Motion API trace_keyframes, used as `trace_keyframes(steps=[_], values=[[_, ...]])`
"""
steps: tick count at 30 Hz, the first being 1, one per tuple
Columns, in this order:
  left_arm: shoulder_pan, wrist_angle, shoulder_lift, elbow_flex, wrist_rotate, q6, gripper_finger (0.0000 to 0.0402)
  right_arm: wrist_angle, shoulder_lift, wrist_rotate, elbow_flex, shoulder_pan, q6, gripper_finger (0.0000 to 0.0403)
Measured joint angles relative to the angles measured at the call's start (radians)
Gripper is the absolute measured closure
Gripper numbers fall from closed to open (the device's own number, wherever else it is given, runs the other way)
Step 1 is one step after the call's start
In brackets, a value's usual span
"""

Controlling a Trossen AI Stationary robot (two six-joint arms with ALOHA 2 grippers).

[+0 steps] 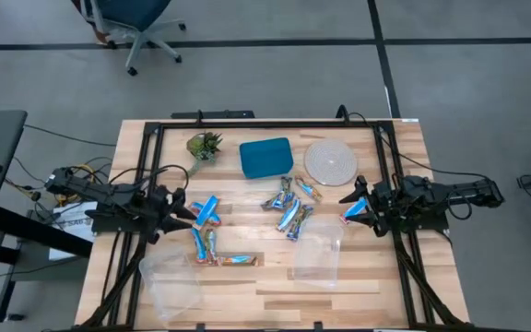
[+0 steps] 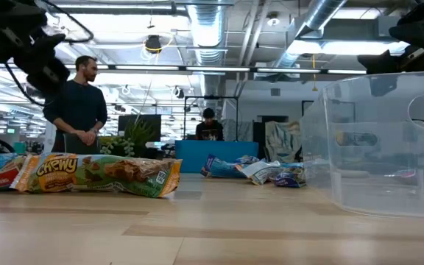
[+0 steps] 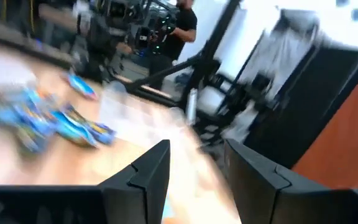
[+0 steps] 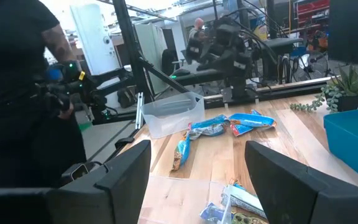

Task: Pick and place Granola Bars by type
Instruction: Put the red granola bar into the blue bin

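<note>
Granola bars lie on the wooden table in groups. Blue ones (image 1: 206, 211) and orange-green ones (image 1: 212, 254) lie at the left. A mixed silvery-blue pile (image 1: 289, 208) lies at the centre and also shows in the low view (image 2: 252, 170). My left gripper (image 1: 184, 212) hovers just left of the blue bars, and its fingers (image 3: 194, 152) are open with nothing between them. My right gripper (image 1: 350, 205) is right of the centre pile, open and empty (image 4: 197, 149). A blue bar (image 1: 356, 211) shows by its fingers; whether it touches them I cannot tell.
Two clear plastic containers stand near the front, one at the left (image 1: 169, 281) and one right of centre (image 1: 319, 251). A green spiky plant (image 1: 204, 145), a teal box (image 1: 265, 157) and a round white disc (image 1: 330, 161) stand at the back. People stand beyond the table (image 2: 76, 110).
</note>
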Motion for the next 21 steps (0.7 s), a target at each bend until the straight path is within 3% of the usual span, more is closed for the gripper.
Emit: trace_keyframes(steps=[4,11,17,21], values=[[0.000,-0.001,0.000,0.000,-0.082,-0.214,0.0258,0.000,0.000,0.000,0.000,0.000,0.000,0.0148],[0.000,0.005,0.000,0.000,-0.328,-0.358,0.0258,0.000,0.000,0.000,0.000,0.000,0.000,0.0148],[0.000,0.011,0.000,0.000,-0.435,-0.404,0.0258,-0.001,0.000,0.025,0.000,0.000,-0.019,0.0148],[0.000,0.017,0.000,0.000,-0.573,-0.521,0.0258,0.000,0.000,0.060,0.000,0.000,-0.033,0.0148]])
